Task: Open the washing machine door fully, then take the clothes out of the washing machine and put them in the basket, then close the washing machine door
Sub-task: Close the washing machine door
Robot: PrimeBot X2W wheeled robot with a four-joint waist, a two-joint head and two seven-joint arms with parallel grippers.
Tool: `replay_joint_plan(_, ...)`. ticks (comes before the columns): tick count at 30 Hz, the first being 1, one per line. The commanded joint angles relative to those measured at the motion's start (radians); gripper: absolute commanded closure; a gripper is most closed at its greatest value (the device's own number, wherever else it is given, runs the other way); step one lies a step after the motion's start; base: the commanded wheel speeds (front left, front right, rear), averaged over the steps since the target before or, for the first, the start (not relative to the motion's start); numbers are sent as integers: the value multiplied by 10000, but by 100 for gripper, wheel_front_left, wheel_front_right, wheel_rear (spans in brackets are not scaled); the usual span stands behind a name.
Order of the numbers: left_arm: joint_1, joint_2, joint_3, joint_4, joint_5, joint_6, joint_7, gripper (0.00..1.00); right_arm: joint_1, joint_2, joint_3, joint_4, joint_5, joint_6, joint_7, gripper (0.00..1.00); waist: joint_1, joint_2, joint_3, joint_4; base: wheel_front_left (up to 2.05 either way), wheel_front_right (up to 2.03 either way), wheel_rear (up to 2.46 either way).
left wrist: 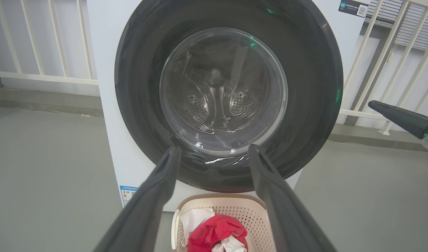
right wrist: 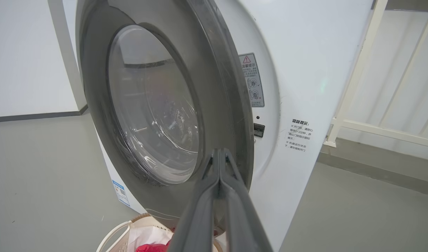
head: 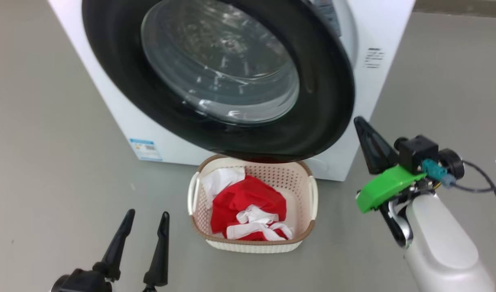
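The washing machine (head: 387, 28) is a white box with its round black-rimmed door (head: 321, 81) swung nearly to, a narrow gap still showing along the door (right wrist: 95, 87) at its right edge. My right gripper (head: 359, 123) is shut with nothing in it, its tip (right wrist: 219, 153) right at the door's lower right rim; I cannot tell if it touches. The cream basket (head: 300, 178) stands on the floor below the door, holding the red and white clothes (head: 248, 202). My left gripper (head: 147, 213) hangs open and empty left of the basket, pointing at the door glass (left wrist: 214, 148).
Grey floor lies all around the machine. A white railing (left wrist: 42, 78) runs behind it on both sides. A dark cable (head: 487, 188) trails from my right wrist. A white wall (right wrist: 25, 52) stands to the left in the right wrist view.
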Motion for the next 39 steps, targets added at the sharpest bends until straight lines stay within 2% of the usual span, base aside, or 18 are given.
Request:
replay_joint_plan(1, -449, 42, 308, -203, 93, -80, -120, 0, -478, 34, 143, -59, 16, 46, -81, 100, 0, 0, 325, 416, 0, 0, 0)
replay_joint_plan(15, -884, -244, 175, -104, 220, -298, -120, 0, -2330, 34, -816, 1098, -594, 46, -146, 100, 0, 0, 1251, 1343, 0, 0, 0)
replay_joint_plan(27, -1223, -391, 242, -92, 388, -446, -120, 0, -3483, -95, -1674, 1247, -1359, 46, -149, 100, 0, 0, 1915, 1595, 0, 0, 0)
replay_joint_plan(39, -1555, -540, 387, -205, 410, -680, -120, 0, -4679, -340, -3046, 1157, -2481, 46, -150, 100, 0, 0, 2548, 1805, 0, 0, 0)
